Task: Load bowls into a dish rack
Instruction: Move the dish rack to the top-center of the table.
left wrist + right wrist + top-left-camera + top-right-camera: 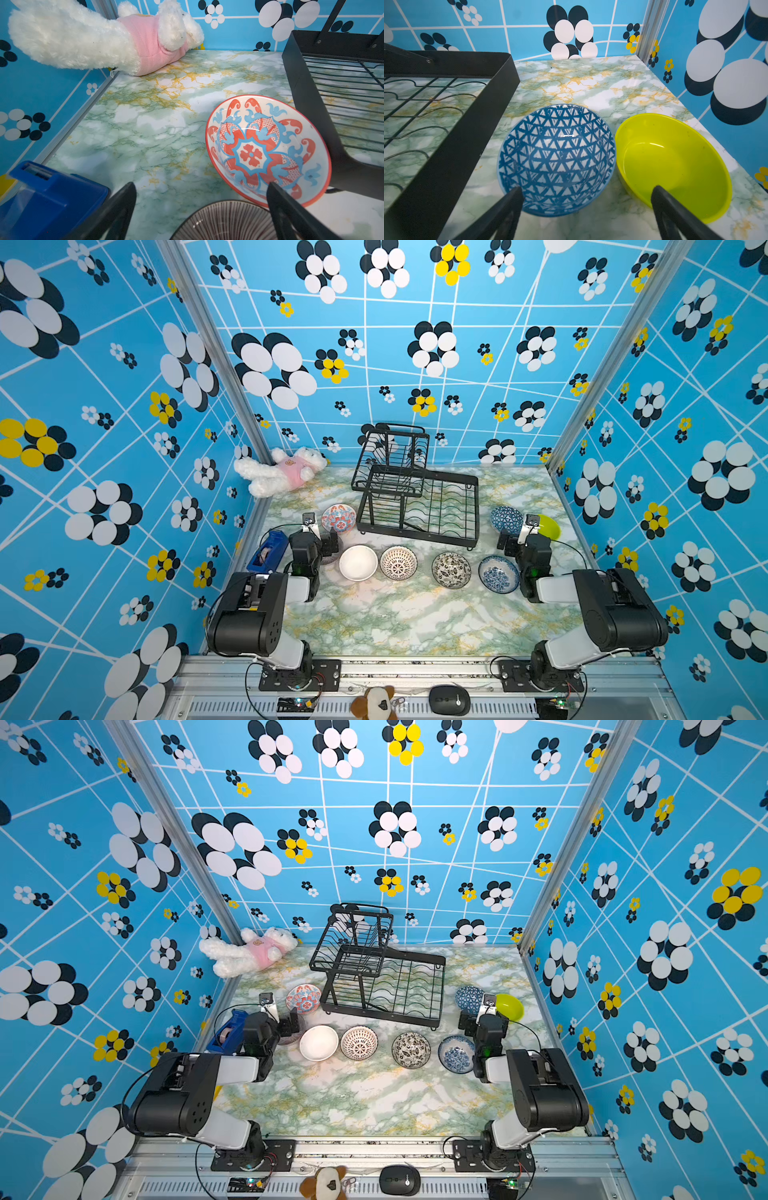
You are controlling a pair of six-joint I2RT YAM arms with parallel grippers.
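Hovering wide open and empty, the left gripper [200, 187] is over a ribbed bowl [226, 220], near the floral bowl [268, 149] at the left end of the rack [419, 506]. The right gripper [586, 189], equally spread and empty, hangs by the triangle bowl [556, 160] and green bowl [675, 162], right of the rack. Four more bowls [358, 562] line the bench [415, 622] before it.

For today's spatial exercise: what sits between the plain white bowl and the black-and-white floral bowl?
One lattice-patterned bowl, in line with them, visible in both top views.
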